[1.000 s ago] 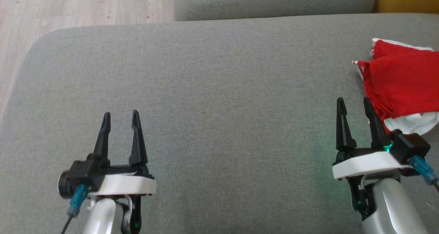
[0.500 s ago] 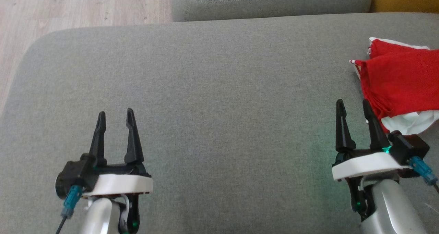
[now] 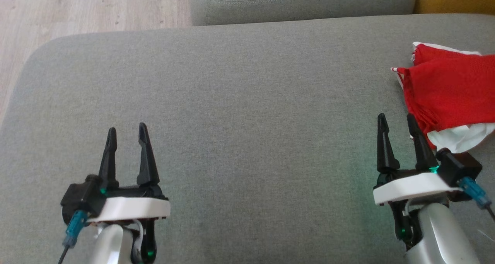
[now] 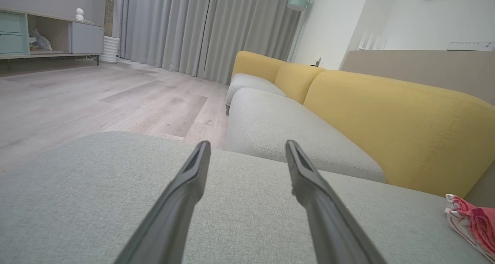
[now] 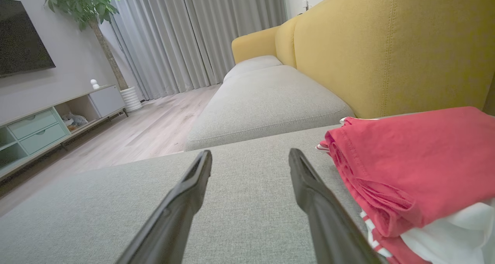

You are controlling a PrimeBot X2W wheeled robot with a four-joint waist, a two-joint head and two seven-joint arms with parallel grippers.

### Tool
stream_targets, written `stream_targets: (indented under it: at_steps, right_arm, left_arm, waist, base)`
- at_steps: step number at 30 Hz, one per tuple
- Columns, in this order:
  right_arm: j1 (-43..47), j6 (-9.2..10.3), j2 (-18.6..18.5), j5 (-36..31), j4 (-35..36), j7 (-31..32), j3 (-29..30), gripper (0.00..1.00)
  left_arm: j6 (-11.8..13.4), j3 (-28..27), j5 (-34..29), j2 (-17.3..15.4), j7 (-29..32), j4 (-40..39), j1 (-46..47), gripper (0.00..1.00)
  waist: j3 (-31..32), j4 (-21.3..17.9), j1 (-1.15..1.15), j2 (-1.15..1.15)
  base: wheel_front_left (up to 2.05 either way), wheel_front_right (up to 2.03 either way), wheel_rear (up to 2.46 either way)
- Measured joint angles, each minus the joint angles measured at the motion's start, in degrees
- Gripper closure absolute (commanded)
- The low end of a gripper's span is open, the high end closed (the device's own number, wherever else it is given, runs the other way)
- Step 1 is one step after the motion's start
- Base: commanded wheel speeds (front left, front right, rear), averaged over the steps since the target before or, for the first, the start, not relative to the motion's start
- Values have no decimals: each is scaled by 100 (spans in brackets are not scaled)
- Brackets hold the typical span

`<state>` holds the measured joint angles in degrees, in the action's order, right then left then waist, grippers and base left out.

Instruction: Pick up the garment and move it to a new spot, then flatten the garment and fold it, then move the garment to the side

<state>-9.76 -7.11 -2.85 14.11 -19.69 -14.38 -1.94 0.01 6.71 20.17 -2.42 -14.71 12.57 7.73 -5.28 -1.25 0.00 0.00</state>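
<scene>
The garment (image 3: 452,90) is red with white parts, folded into a stack at the right edge of the grey sofa cushion (image 3: 239,109). It also lies at the right of the right wrist view (image 5: 410,171) and low in the far right corner of the left wrist view (image 4: 473,221). My right gripper (image 3: 396,119) is open just left of the garment's near corner, nothing between its fingers. My left gripper (image 3: 125,128) is open over the cushion at lower left, far from the garment, fingers empty.
A second grey seat cushion (image 3: 301,1) lies beyond the first, with wooden floor (image 3: 89,9) at the upper left. The yellow sofa back (image 5: 390,43) rises behind the garment. A TV cabinet (image 5: 42,125) and curtains (image 4: 201,28) stand across the room.
The whole head view has shifted slightly left, so the camera moved. My left gripper has stayed in place. The garment and right gripper keep their places.
</scene>
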Motion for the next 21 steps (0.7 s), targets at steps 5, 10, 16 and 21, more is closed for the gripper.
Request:
stream_targets:
  at_steps: [5, 10, 16, 21]
  right_arm:
    - [12, 2, 5, 0, -136, 8, -8, 100]
    - [333, 3, 14, 60, -487, 34, -7, 100]
    - [345, 3, 14, 511, -452, 133, 11, 100]
    - [346, 3, 14, 826, -425, 207, 40, 100]
  left_arm:
    - [0, 23, 12, 1, 1, 174, -13, 100]
    - [-1, 45, 81, 3, 53, 553, -307, 100]
    - [-15, 18, 482, 3, 159, 558, -333, 100]
    - [-57, -27, 765, 3, 232, 554, -333, 100]
  waist:
    - [-4, -5, 0, 0]
    - [5, -4, 0, 0]
    - [34, 4, 0, 0]
    - [55, 9, 0, 0]
  base:
    - [0, 0, 0]
    - [0, 0, 0]
    - [0, 0, 0]
    - [0, 0, 0]
